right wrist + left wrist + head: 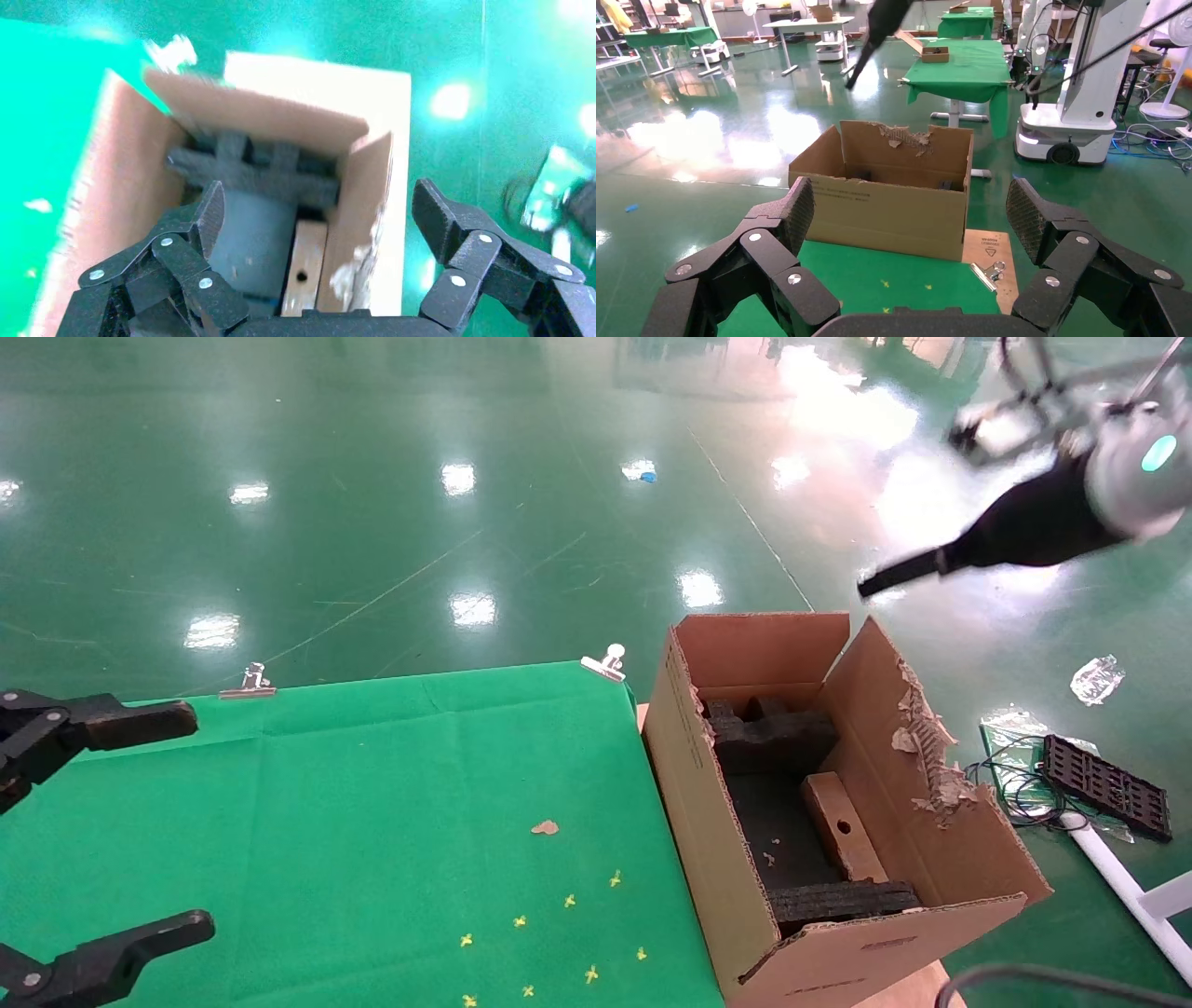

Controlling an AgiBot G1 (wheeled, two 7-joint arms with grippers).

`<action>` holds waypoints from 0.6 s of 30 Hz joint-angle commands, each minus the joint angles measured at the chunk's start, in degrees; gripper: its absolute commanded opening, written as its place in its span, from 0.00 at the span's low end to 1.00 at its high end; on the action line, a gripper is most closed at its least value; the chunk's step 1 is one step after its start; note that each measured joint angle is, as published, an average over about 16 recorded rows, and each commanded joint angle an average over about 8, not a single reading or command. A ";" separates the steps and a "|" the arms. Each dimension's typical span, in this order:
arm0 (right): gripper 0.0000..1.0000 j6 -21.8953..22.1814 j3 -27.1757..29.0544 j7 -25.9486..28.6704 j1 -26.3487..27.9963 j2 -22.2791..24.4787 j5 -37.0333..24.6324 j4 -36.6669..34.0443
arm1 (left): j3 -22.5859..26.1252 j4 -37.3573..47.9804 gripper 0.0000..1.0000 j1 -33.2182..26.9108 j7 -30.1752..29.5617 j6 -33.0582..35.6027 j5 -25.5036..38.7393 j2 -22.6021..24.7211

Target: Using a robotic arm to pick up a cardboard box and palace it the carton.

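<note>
Cardboard box [843, 826]: slim, brown, one round hole in its upper face; lies inside the carton [708, 831], leaning along the right-hand wall, between the two black foam blocks [773, 738]. Nothing grips it.

Carton: large, corrugated, open-topped, right flap torn and ragged; stands on the right end of the bench [354, 803], which is covered in green cloth.

Right gripper [320, 232]: hanging close over the carton; fingers [193, 225] spread wide apart, empty. Its arm [1043, 519] shows at upper right in the head view.

Left gripper [112, 822]: parked at the bench's left edge, fingers [779, 225] wide apart, empty.
</note>
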 commanded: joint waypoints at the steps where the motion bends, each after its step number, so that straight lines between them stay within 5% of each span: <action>1: 1.00 -0.52 0.14 -1.29 2.79 0.19 0.01 0.54 | 0.01 0.00 1.00 0.00 0.00 0.00 0.00 0.00; 10: 1.00 0.90 2.27 -3.56 4.81 0.99 0.59 3.68 | 0.03 0.02 1.00 0.00 0.02 -0.02 -0.02 -0.01; 18: 1.00 -0.73 12.42 -7.04 -3.07 2.49 2.97 11.21 | 0.07 0.06 1.00 -0.02 0.05 0.00 -0.03 -0.01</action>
